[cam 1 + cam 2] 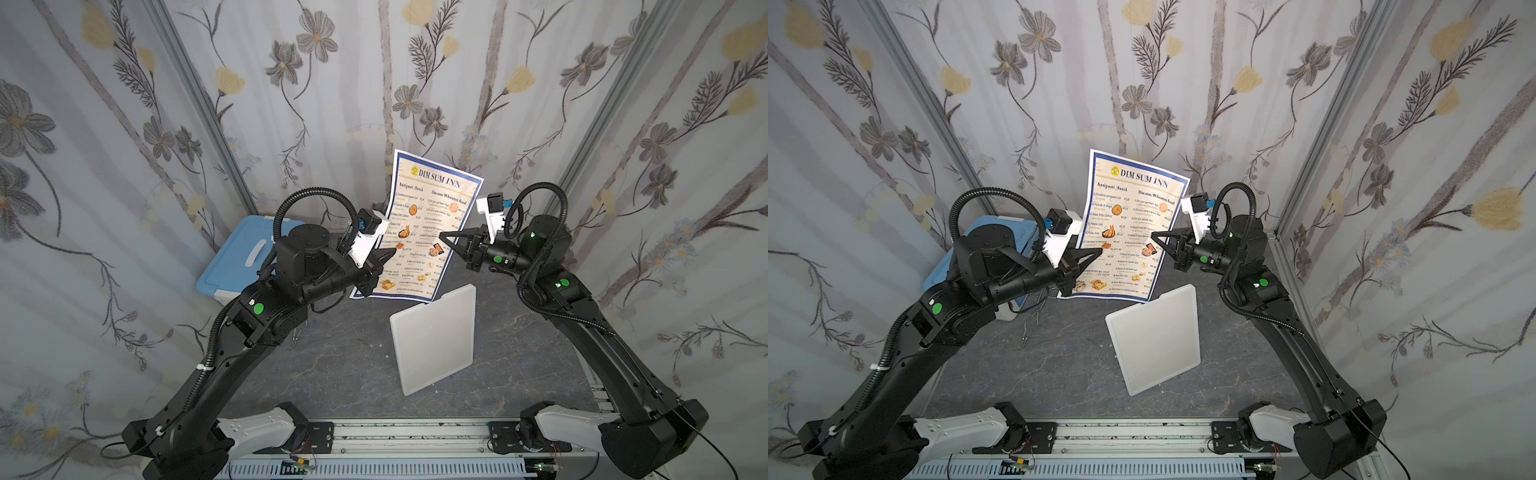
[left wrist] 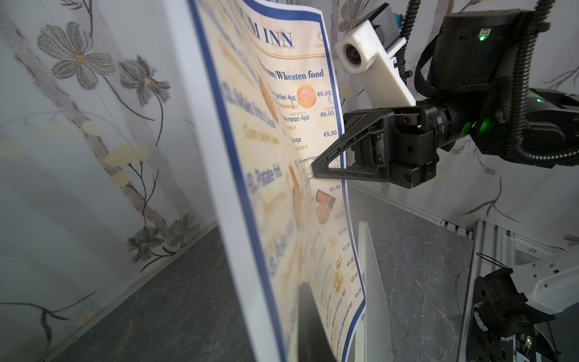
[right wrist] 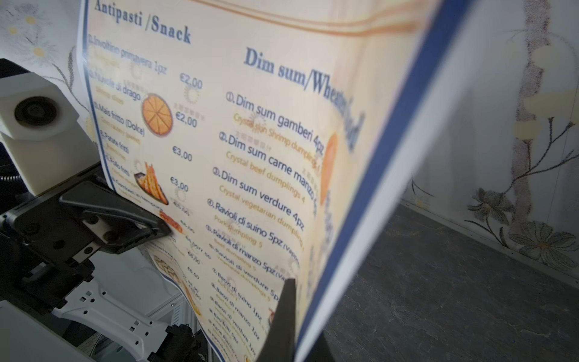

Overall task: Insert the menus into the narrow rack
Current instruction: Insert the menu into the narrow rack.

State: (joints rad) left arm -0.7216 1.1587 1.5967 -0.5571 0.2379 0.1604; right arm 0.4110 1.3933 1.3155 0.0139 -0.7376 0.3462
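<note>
The menu, a cream "DIM SUM INN" sheet with a blue border, hangs upright in the air at the back of the table. My left gripper is shut on its left edge. My right gripper is shut on its right edge. In each wrist view one dark finger lies flat on the printed face. The narrow rack, a thin white sleeve, stands just in front of and below the menu's lower edge. Its top edge sits near the sheet's lower corner.
A white storage box with a blue lid sits at the back left, partly behind my left arm. Flowered curtains close in three sides. The dark marbled tabletop lies in front of the rack, with the arm bases and a rail at the near edge.
</note>
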